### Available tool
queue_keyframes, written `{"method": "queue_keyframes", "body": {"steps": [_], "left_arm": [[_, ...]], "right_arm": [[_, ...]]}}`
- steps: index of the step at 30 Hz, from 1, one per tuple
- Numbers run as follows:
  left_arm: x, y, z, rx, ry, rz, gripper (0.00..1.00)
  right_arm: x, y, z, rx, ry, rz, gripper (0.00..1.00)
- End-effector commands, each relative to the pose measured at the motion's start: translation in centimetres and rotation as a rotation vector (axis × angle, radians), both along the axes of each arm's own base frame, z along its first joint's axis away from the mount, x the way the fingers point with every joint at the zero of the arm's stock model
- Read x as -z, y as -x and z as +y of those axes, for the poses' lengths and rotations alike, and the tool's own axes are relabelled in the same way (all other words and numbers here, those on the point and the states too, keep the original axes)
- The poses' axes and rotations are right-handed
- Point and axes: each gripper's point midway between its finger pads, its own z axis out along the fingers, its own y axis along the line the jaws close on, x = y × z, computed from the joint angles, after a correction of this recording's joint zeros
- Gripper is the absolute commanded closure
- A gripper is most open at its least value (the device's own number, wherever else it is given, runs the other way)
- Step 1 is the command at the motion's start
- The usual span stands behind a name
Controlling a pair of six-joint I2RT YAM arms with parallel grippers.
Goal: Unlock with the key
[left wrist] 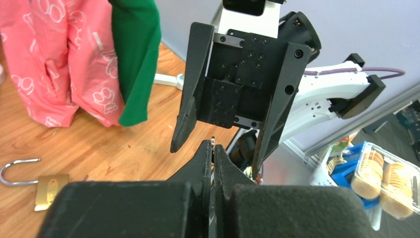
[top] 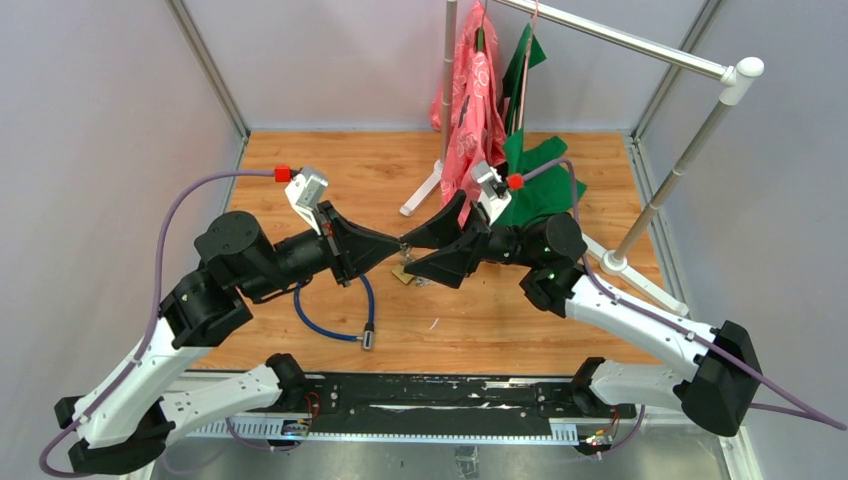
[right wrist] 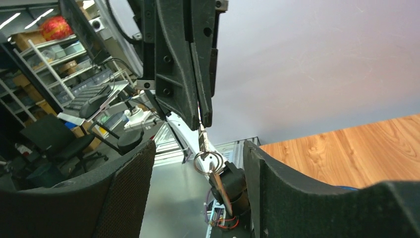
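Note:
My left gripper (top: 398, 243) is shut on a small key (right wrist: 202, 139), held above the table. Only the key's tip (left wrist: 212, 140) shows past its fingertips in the left wrist view. A key ring (right wrist: 208, 161) and a second key (right wrist: 223, 191) hang from the held key. My right gripper (top: 407, 256) faces the left one. It is open, with a finger on each side of the hanging keys (right wrist: 198, 146) and touching neither. A brass padlock (left wrist: 49, 191) with a steel shackle (left wrist: 17, 168) lies on the wooden table, below both grippers (top: 405, 272).
A clothes rack (top: 640, 45) stands at the back right with pink (top: 475, 100) and green (top: 525, 170) garments hanging behind my right arm. Its white base legs (top: 420, 190) rest on the table. A blue cable (top: 330, 325) lies near the front.

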Motion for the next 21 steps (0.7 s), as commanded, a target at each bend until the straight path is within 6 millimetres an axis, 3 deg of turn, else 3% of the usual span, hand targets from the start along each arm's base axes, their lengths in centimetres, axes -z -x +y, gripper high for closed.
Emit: {"method": "queue_keyframes", "body": {"steps": [1, 9, 21], "left_arm": [[-1.6, 1.5, -0.4, 0.088, 0.046, -0.059, 1.0], [-2.9, 2.8, -1.0, 0.171, 0.092, -0.086, 1.0], [-3.4, 3.0, -1.2, 0.185, 0.114, -0.094, 1.0]], "right_arm": [[-2.4, 1.6, -0.9, -0.061, -0.023, -0.119, 0.3], [-3.4, 3.4, -1.3, -0.168, -0.029, -0.175, 0.28], [-4.1, 3.6, -1.6, -0.176, -0.036, -0.19, 0.62]]}}
